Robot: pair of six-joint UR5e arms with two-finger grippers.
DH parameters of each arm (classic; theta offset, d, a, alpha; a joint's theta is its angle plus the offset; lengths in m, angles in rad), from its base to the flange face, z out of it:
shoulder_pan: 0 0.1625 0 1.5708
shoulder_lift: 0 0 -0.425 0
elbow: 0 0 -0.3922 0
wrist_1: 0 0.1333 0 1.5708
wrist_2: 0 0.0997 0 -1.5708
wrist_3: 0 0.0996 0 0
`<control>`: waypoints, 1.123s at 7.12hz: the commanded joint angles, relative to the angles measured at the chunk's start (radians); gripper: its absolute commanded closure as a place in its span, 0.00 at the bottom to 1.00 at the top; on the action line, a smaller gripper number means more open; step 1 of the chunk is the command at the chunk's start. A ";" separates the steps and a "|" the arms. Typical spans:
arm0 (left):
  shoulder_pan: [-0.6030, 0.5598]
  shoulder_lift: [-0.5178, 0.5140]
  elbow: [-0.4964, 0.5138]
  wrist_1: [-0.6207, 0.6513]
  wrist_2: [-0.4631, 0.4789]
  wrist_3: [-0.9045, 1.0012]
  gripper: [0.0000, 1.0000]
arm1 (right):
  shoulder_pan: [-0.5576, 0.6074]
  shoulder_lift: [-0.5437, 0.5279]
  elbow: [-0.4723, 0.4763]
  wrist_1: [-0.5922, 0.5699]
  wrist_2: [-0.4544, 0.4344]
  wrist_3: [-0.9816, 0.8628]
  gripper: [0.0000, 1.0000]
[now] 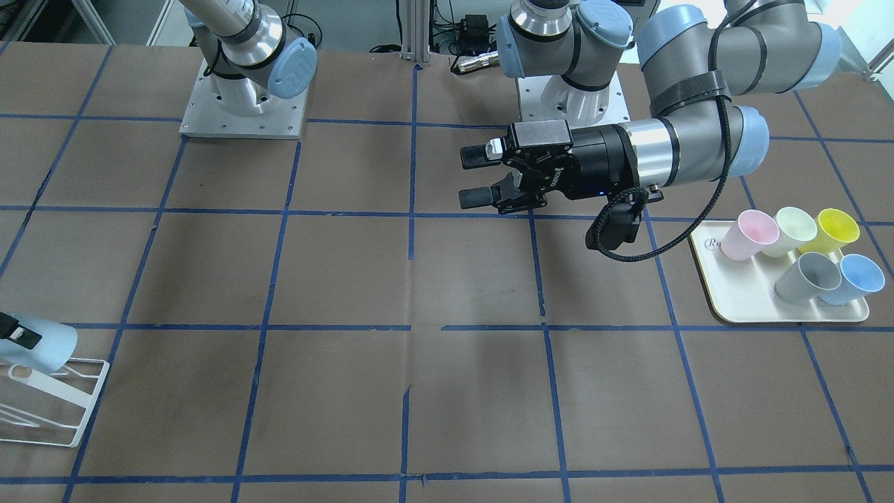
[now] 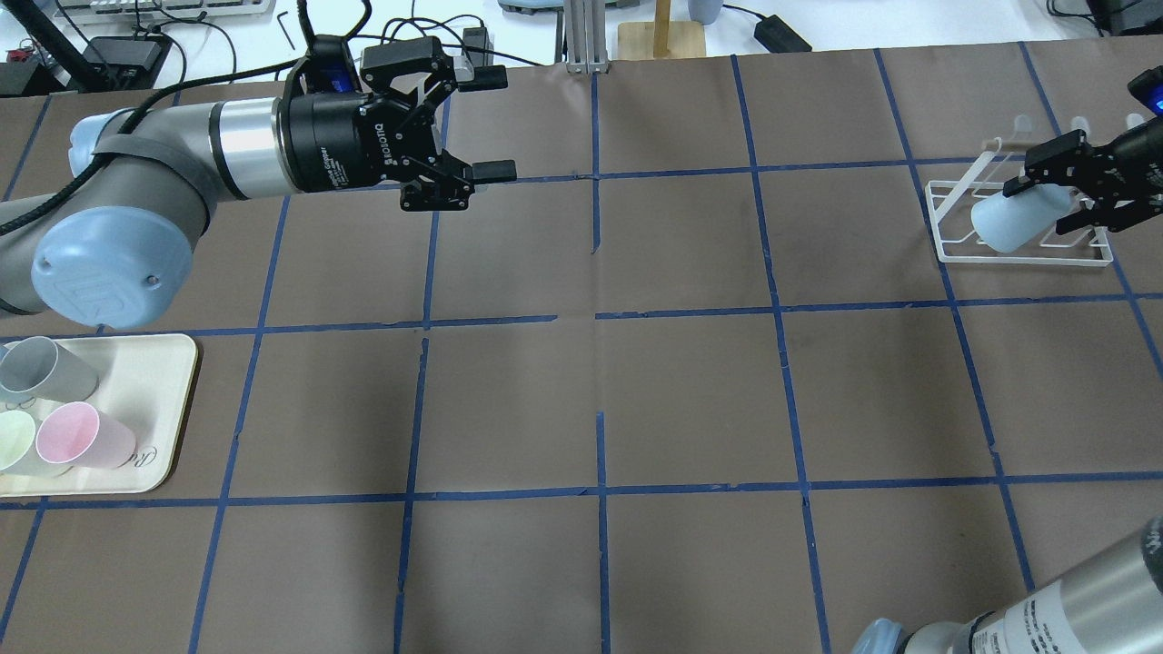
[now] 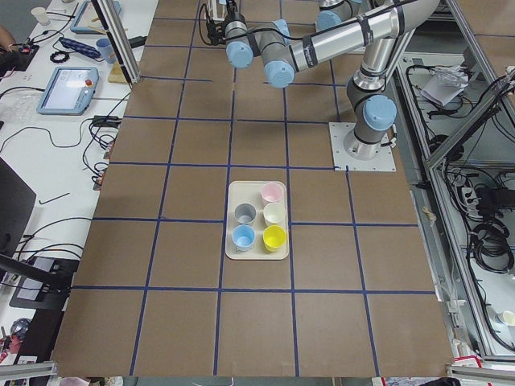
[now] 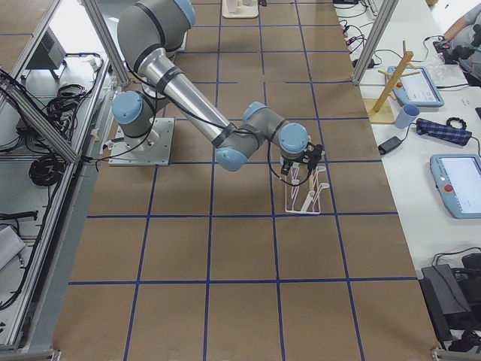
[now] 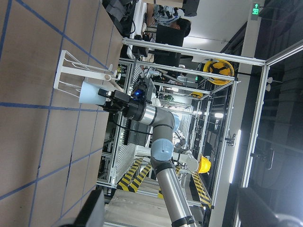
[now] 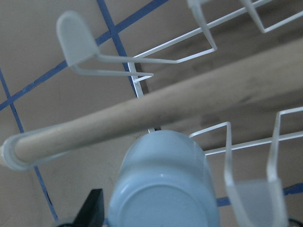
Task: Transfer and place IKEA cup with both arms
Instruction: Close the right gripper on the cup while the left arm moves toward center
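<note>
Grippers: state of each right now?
Left gripper: open, holding nothing.
Right gripper: open around the pale blue IKEA cup, over the white wire rack.

Even, diffuse light from above fills the room. The brown worktop (image 1: 475,279) carries only soft, faint shadows near the centre of the front-facing view. The top edge of the overhead view is washed out white. The right wrist view is too close to focus: the IKEA cup (image 6: 163,194) at bottom centre and the wooden peg (image 6: 142,118) across the middle are blurred. In the left wrist view, strip lamps (image 5: 234,156) glare at the right against dark surroundings.
</note>
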 commanded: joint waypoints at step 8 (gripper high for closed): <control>0.004 0.021 -0.012 0.003 -0.009 -0.023 0.00 | 0.014 -0.003 -0.007 -0.005 -0.016 0.014 0.31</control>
